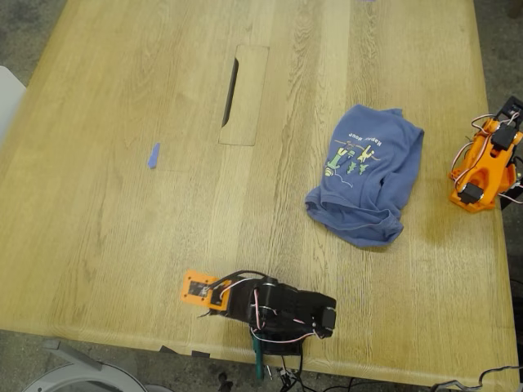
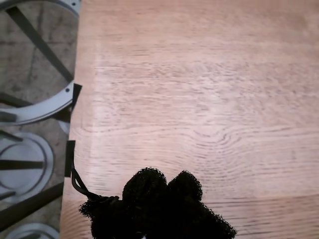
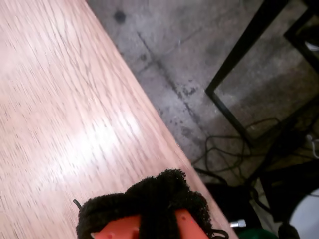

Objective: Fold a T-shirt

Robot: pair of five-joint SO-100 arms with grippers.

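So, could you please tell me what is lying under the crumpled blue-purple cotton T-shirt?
The blue-purple cotton T-shirt lies bunched, print side up, straight on the light wooden table. Only bare wood shows around it. Whether anything sits beneath the bunched cloth cannot be seen, as the fabric covers that patch.

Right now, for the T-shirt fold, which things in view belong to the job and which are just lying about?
Belongs to the job:
- the T-shirt, bunched up on the table
- my first gripper and my second gripper, both padded, pads together, holding nothing

Just lying about:
- blue tape scrap
- cable slot flap set into the table
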